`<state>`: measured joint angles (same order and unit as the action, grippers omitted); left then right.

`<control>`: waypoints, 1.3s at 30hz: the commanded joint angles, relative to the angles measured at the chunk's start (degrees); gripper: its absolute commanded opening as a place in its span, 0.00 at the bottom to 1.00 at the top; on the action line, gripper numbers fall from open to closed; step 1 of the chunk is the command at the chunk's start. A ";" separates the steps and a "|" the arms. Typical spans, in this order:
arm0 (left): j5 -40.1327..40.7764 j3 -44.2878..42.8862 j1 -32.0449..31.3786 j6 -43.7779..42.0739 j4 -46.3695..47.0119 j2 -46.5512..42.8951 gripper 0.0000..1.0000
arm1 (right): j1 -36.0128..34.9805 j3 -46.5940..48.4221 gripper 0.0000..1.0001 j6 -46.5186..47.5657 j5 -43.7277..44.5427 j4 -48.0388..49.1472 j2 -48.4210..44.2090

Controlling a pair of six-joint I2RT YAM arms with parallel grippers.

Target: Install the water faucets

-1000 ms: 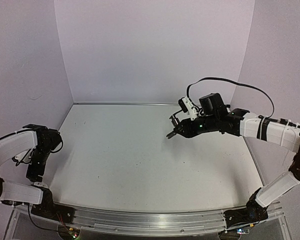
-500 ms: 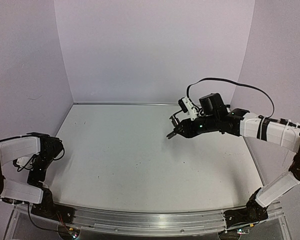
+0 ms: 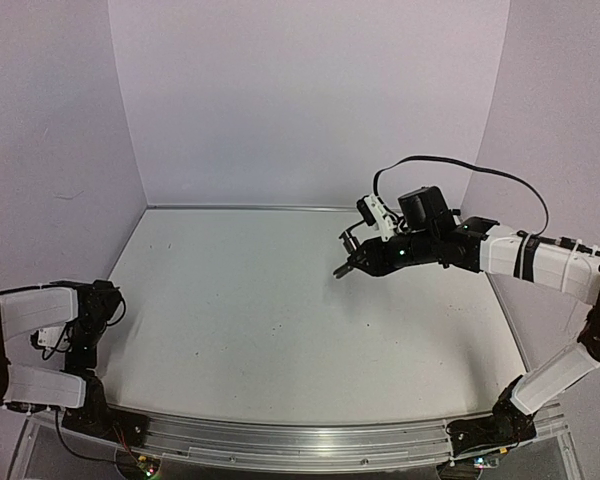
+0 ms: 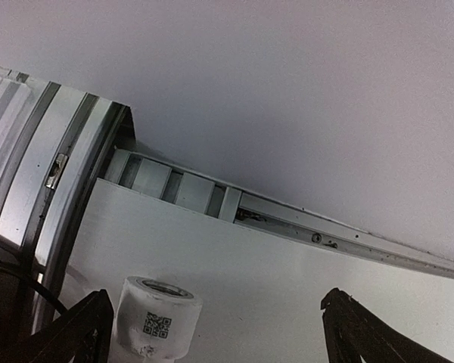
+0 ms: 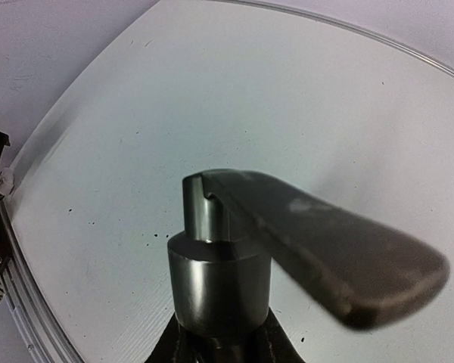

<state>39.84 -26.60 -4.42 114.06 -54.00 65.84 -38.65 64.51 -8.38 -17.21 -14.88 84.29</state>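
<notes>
My right gripper (image 3: 348,262) hovers over the table's right half, shut on the black part of the water faucets (image 5: 219,280). That part is a dark round body with a short stem and a long flat spout reaching to the right; my fingers (image 5: 174,344) clasp its base. The left gripper (image 4: 218,296) is folded back at the near left (image 3: 70,342) and stands open. A short white cylinder fitting (image 4: 153,318) with a printed code stands between its fingers, close to the left finger (image 4: 79,333) and far from the right one.
The white table (image 3: 260,300) has purple walls on three sides. An aluminium rail (image 3: 300,440) runs along the near edge, and a rail corner (image 4: 68,151) shows just behind the white fitting. The right arm's cable (image 3: 450,162) loops above the wrist.
The left arm has sunk lower and drawn back toward its base at the near left. The right arm and its black part have not moved.
</notes>
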 commanded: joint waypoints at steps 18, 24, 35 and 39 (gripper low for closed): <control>-17.42 -5.13 7.00 -12.29 14.85 15.35 0.58 | -0.11 0.49 0.00 0.85 0.59 3.08 -2.79; -19.18 -9.66 0.62 -18.23 16.03 17.24 0.49 | -0.11 -1.74 0.00 -0.31 2.13 6.50 -2.12; -28.78 -22.21 -12.08 -21.97 19.46 30.55 0.38 | -0.51 -8.63 0.00 -4.69 1.60 10.57 -2.72; -31.27 -29.14 -17.66 -22.35 21.18 36.12 0.38 | -0.63 -8.56 0.00 -4.98 1.94 9.27 -1.89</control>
<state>20.27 -49.55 -16.43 92.62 -42.58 96.34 -38.84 55.23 -12.10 -15.90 -8.83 83.88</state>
